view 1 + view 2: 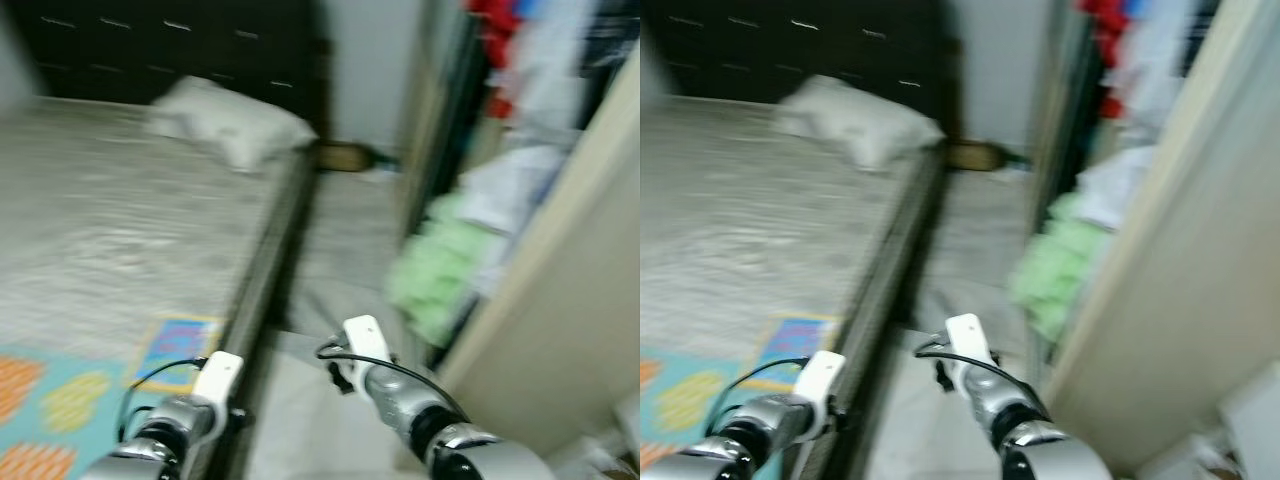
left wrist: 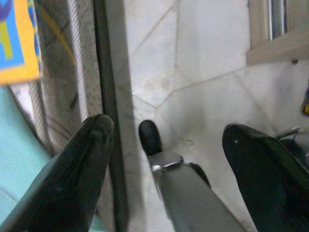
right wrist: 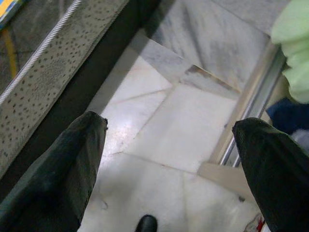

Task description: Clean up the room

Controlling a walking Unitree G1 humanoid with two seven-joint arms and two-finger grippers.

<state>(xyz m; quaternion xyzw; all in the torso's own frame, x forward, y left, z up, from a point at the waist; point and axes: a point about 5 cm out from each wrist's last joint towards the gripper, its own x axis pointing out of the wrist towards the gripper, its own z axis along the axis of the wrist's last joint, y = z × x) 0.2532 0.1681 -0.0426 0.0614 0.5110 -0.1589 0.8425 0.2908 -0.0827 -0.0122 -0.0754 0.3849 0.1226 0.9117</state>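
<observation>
I am seeing green clothes (image 1: 435,275) spilling from the wardrobe (image 1: 560,300) beside the bed (image 1: 120,220), so tidying is looking barely begun. I am holding the left gripper (image 2: 164,140) and right gripper (image 3: 169,140) wide open and empty over the marble floor (image 3: 164,125).

Bed (image 1: 120,220) with pillow (image 1: 232,125); pale tiled floor (image 3: 183,130) (blurred)

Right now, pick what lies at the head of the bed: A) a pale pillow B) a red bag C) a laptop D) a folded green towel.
A: a pale pillow lies at the far end of the bed, against the dark headboard; the green cloth sits in the wardrobe instead.
</observation>
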